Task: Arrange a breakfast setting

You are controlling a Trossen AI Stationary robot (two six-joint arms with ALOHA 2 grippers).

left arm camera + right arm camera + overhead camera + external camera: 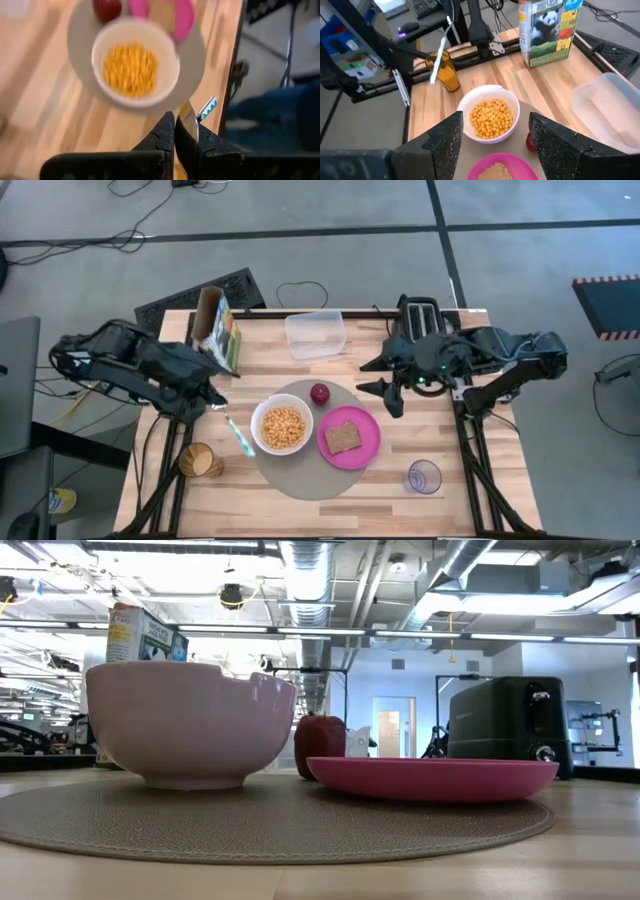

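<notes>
The left gripper (pixel 218 402), clenched on the teal-handled metal spoon (pixel 240 437), holds it lengthwise just left of the white cereal bowl (pixel 281 424); the right gripper (pixel 385 395) waits released.

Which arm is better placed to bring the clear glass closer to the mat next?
Right. The clear glass stands on the right arm's side, and the right tool is open and empty; the left tool holds the spoon.

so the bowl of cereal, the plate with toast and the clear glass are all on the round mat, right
Not quite. The clear glass stands off the round mat, on bare table nearer the right arm, as the high view shows. The bowl of cereal and the plate with toast are on the mat.
</notes>
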